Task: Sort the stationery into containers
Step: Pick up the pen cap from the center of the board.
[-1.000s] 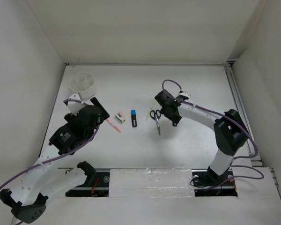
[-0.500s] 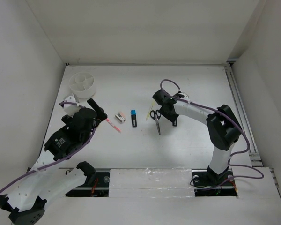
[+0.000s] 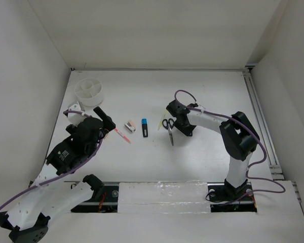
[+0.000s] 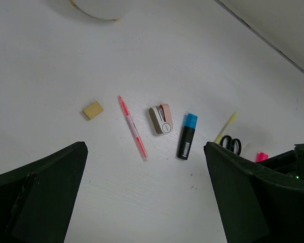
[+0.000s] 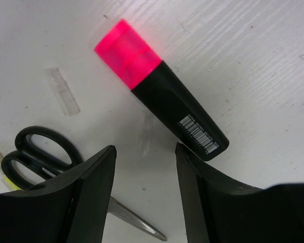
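Note:
The round white cup [image 3: 89, 89] with dividers stands at the far left. On the table lie the pink pen [image 3: 122, 134], the small white-pink piece [image 3: 130, 126], the blue-cap marker [image 3: 145, 127], the pale-yellow stick [image 3: 160, 124] and the black-handled scissors [image 3: 168, 129]. The left wrist view also shows the tan eraser [image 4: 92, 110] left of the pen [image 4: 132, 127]. My left gripper [image 4: 145, 167] is open and empty above the table near the pen. My right gripper [image 5: 144, 167] is open and low, just short of the pink-cap marker [image 5: 157, 88], with the scissors [image 5: 35, 152] at its left.
White walls close in the table on the left, back and right. A rail [image 3: 258, 116] runs along the right edge. A small clear plastic bit [image 5: 63, 91] lies left of the pink-cap marker.
My left gripper has barely moved. My right arm's elbow has swung inward while its gripper stayed by the scissors. No item has moved.

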Tool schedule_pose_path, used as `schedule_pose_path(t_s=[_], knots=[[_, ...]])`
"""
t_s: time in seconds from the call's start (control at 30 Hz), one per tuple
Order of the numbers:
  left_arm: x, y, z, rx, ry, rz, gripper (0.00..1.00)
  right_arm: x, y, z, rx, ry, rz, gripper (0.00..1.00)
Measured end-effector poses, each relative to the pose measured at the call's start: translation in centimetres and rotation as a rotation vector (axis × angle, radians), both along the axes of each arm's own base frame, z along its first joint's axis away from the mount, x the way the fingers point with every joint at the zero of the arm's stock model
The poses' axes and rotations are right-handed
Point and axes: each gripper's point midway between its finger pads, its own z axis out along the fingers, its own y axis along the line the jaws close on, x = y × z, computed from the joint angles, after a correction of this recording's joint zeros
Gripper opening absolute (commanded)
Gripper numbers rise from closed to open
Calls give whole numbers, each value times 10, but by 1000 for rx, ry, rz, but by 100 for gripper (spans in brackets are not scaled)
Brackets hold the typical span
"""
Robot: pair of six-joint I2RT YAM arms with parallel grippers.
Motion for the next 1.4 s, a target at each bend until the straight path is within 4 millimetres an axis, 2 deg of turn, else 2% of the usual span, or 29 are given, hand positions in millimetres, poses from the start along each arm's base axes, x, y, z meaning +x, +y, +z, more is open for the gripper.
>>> schedule_pose_path(t_s=[0.37, 0.53, 0.7, 0.8, 0.87, 0.9, 0.93, 0.97, 1.27, 1.33, 1.4], knots=[[0, -1, 1, -3, -5, -8, 100, 7, -12, -2, 7, -1, -41, 57], [0, -2, 1, -8, -9, -11, 100, 6, -13, -3, 4, 2, -42, 44], [-2, 0, 3, -16, -18, -11, 100, 5, -16, -4, -1, 11, -47, 41], [-3, 0, 5, -22, -25, -12, 100, 5, -16, -4, -10, 22, -46, 34], [-3, 1, 6, -26, -30, -11, 100, 4, -17, -6, -20, 35, -45, 18], [-4, 1, 6, -27, -33, -11, 100, 4, -17, -6, -22, 38, -46, 18], [-4, 2, 7, -29, -35, -11, 100, 5, -16, -5, -21, 37, -46, 7], [-4, 2, 7, -29, -36, -11, 100, 5, -16, -6, -22, 38, -47, 0], [0, -3, 1, -13, -6, -20, 100, 3, -16, -1, -25, 41, -24, 0], [3, -11, -8, 0, 35, -38, 100, 2, -14, 9, -29, 24, 14, 0], [9, -22, -17, 4, 85, -54, 100, 0, -7, 31, -17, -26, 65, 0]])
